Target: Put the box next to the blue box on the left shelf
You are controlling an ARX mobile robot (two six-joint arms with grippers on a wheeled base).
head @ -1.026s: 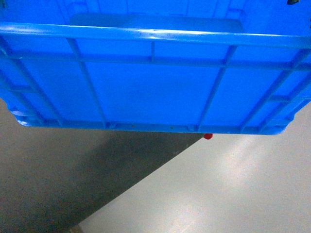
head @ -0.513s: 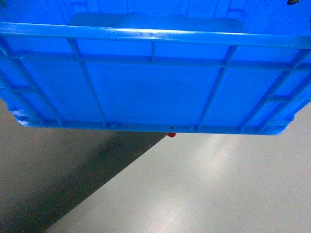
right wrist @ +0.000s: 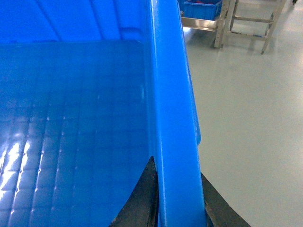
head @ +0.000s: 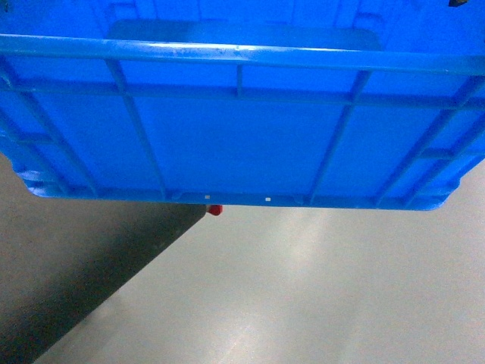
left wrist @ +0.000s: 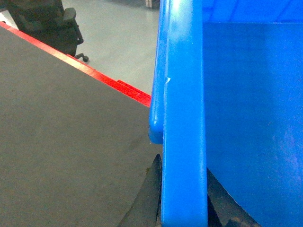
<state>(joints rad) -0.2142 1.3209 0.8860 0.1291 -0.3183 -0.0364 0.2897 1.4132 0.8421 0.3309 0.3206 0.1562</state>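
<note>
The box [head: 242,136], a large bright blue ribbed crate, fills the upper half of the head view, lifted off the floor. My left gripper [left wrist: 182,163] is shut on its left rim [left wrist: 183,94], one dark finger on each side of the wall. My right gripper [right wrist: 177,166] is shut on the right rim [right wrist: 170,85] in the same way. A small blue bin [right wrist: 201,7] rests on a pale metal rail [right wrist: 201,23] at the top of the right wrist view; I cannot tell whether that is the left shelf.
A dark grey flat surface [left wrist: 57,142] with a red edge [left wrist: 109,85] lies to my left; its red tip [head: 215,210] peeks out under the crate. Pale glossy floor [head: 318,296] spreads ahead. Metal frame legs [right wrist: 248,21] stand far right, and a black wheeled chair [left wrist: 57,23] far left.
The red tip and the dark surface's edge have slid leftward under the crate, with more pale floor showing. The crate keeps its place in the head view.
</note>
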